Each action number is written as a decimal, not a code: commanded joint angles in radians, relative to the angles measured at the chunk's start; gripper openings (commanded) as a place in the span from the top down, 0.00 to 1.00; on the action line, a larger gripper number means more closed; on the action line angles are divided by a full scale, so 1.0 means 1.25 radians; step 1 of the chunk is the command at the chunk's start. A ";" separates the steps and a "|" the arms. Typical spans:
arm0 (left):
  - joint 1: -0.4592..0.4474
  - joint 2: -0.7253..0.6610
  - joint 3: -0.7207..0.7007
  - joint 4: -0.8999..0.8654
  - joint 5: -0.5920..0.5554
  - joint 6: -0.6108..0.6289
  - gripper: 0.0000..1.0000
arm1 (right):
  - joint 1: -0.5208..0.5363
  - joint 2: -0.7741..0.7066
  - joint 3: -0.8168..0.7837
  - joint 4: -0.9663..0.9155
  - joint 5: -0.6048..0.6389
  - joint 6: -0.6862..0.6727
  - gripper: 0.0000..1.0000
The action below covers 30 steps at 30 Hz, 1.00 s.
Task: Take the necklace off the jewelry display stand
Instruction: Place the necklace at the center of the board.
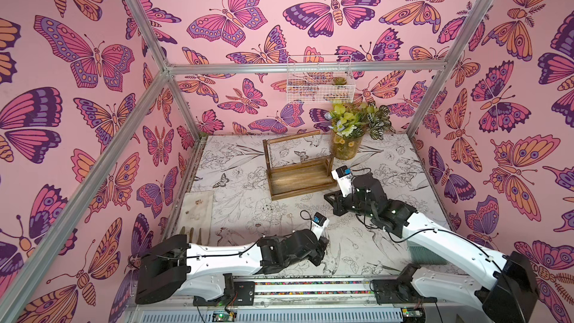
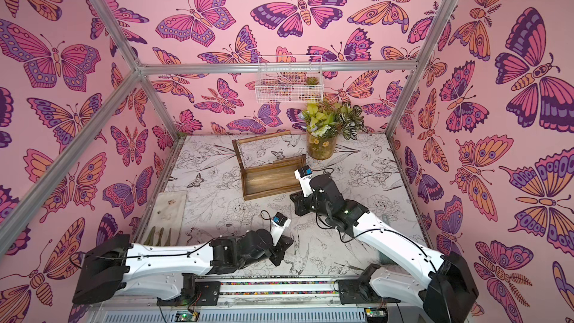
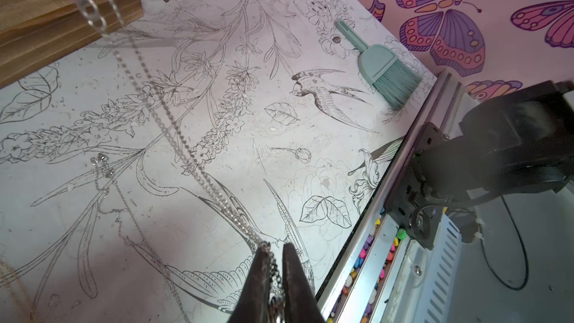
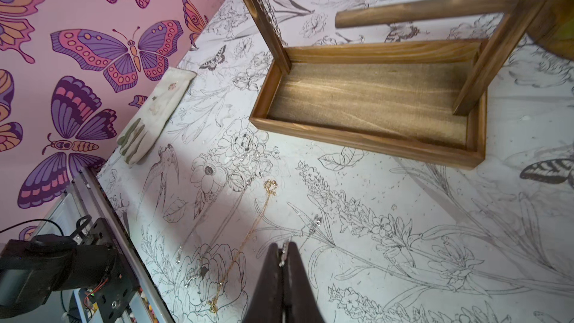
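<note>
Top views, far left: glove [image 1: 197, 212] flat on the table [image 1: 236, 181], well clear of the work.
Necklace [image 4: 269, 7]: hangs as a double strand just beside the left upright of the jewelry display stand [image 1: 302, 192], dropping toward the tray base; not yet off.
Left claw [image 3: 275, 248]: nearly shut, pinching a silver chain [image 3: 231, 209]; chain climbing past the stand's base corner and out of the left wrist view; upper end hidden, so cannot tell whether same piece as the hanging one.
Table between the claws: gold chain [image 4: 271, 186] lying loose, apart from the stand.
Right claw [image 4: 284, 248]: closed tight, well above the table, with silvery links between the tips, seemingly the end of a fine pendant chain [image 4: 315, 222] resting there.
Far right: brush [image 3: 385, 73] near the table edge, out of the way.
Step in hand, as a guess: drawing the pinched chain away from the stand.
Doing it well: keep the pinch firm; raise before pulling, to clear the top bar [image 1: 292, 137] rather than drag on the upright and tip the stand; go slowly, watching for a snag; steer away from the loose chains to avoid a tangle.
</note>
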 commanded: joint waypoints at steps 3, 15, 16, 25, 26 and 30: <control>-0.022 0.047 -0.020 -0.005 -0.043 -0.044 0.90 | 0.006 0.010 -0.039 0.050 -0.015 0.019 1.00; -0.043 0.108 -0.042 0.007 -0.063 -0.099 0.89 | 0.007 0.059 -0.119 0.119 -0.024 0.025 1.00; -0.044 0.118 -0.043 0.009 -0.063 -0.101 0.89 | 0.007 0.068 -0.121 0.125 -0.026 0.025 1.00; -0.049 0.168 -0.037 0.030 -0.062 -0.114 0.89 | 0.008 0.145 -0.123 0.175 -0.024 0.017 1.00; -0.049 0.173 -0.036 0.032 -0.061 -0.114 0.89 | 0.007 0.153 -0.123 0.178 -0.023 0.018 1.00; -0.049 0.193 -0.027 0.035 -0.058 -0.116 0.88 | 0.007 0.192 -0.122 0.196 -0.025 0.018 1.00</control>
